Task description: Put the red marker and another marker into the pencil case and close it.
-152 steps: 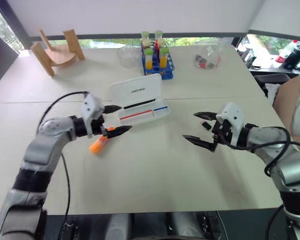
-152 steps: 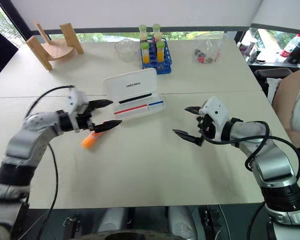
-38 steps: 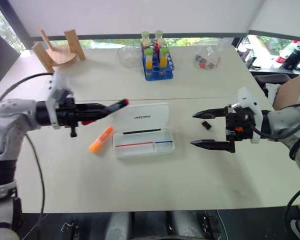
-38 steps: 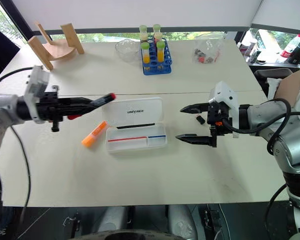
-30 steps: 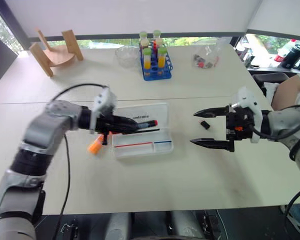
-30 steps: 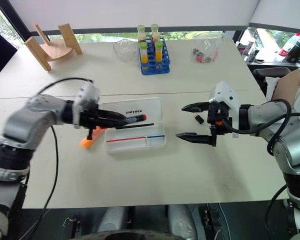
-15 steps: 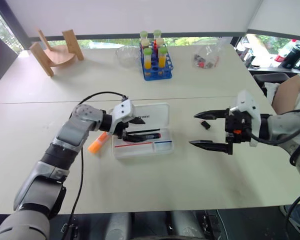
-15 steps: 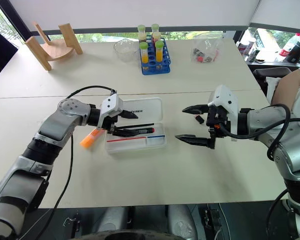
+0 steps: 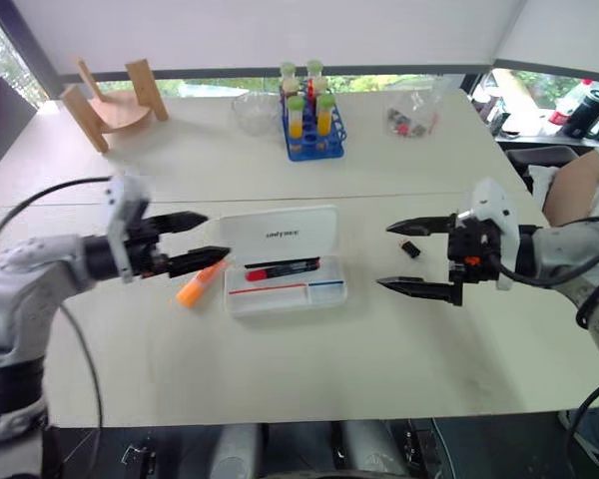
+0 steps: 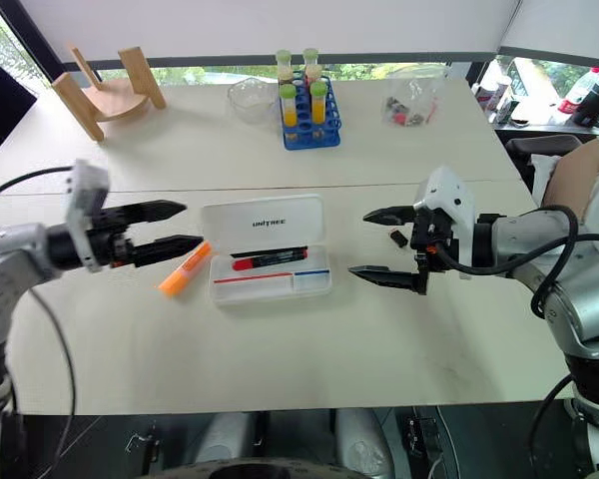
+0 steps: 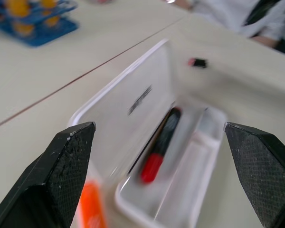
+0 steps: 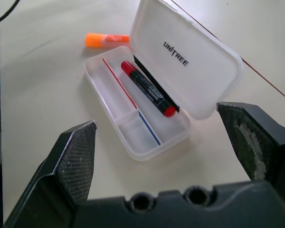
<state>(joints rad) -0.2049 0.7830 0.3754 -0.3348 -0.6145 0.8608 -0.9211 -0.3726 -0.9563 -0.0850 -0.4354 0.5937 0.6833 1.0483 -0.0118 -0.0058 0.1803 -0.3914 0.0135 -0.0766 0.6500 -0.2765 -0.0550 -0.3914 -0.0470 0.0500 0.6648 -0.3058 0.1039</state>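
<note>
The pencil case lies open in the middle of the table, its white lid folded back flat. The red marker rests inside the case along the hinge side, beside thin red and blue stripes. The other marker, an orange highlighter, lies on the table just left of the case. My left gripper hovers open and empty left of the case, above the highlighter. My right gripper stands open and empty to the right of the case, its fingertips pointing at it.
A blue rack of tubes, a clear bowl and a plastic bag stand at the back. A wooden stand is at the back left. A small black piece lies near my right gripper. A person's arm is at the right edge.
My left gripper opened, left the red marker lying in the case and drew back to the left. The right gripper has moved a little.
</note>
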